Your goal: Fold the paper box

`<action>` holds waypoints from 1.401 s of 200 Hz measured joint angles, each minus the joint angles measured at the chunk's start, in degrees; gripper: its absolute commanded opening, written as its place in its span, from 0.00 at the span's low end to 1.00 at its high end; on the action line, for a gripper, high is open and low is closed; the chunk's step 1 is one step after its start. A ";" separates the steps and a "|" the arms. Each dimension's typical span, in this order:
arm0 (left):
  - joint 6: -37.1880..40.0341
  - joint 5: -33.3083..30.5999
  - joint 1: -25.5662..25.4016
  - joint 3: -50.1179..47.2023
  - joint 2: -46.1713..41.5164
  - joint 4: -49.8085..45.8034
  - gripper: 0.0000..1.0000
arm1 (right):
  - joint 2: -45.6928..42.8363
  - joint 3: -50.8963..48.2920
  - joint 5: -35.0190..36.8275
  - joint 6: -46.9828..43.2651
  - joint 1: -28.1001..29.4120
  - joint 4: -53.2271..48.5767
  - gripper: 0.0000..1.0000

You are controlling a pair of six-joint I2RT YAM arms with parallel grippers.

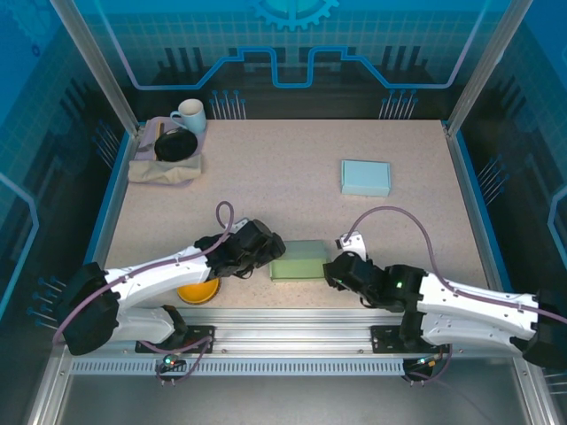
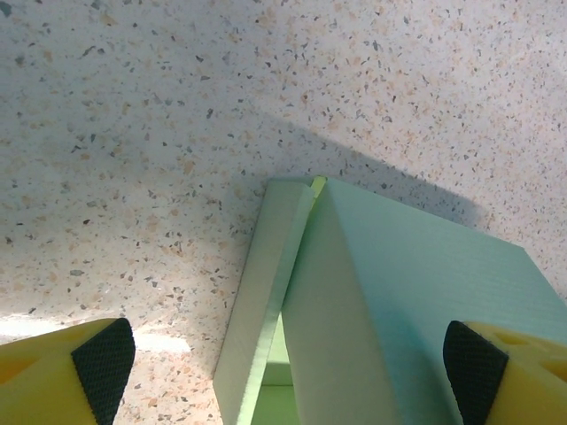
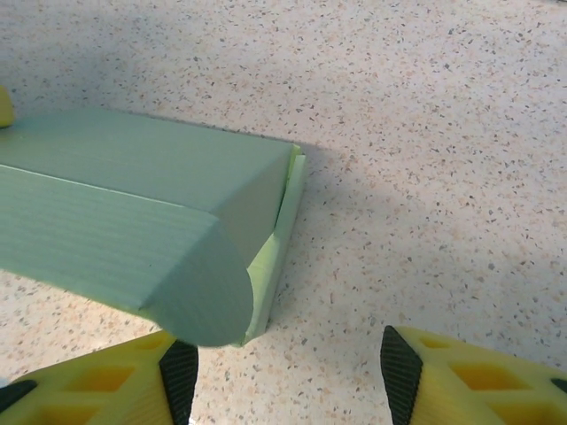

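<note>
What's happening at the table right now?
Two arms are working on a green paper box near the front edge of the table. The left gripper is open, with its fingers either side of the box's left end. The right gripper is open just off the right end, holding nothing. The box looks mostly folded, but the flaps at both ends show gaps. A blue box sits farther back.

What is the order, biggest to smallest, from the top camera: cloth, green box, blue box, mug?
1. Beige cloth, largest.
2. Green paper box and light blue box: nearly alike, so I can't rank them.
3. White mug, smallest.
</note>
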 measured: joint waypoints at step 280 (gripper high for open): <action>1.09 -0.09 0.85 1.97 10.97 2.58 0.91 | 24.37 8.07 -14.32 -14.93 -15.02 9.60 0.81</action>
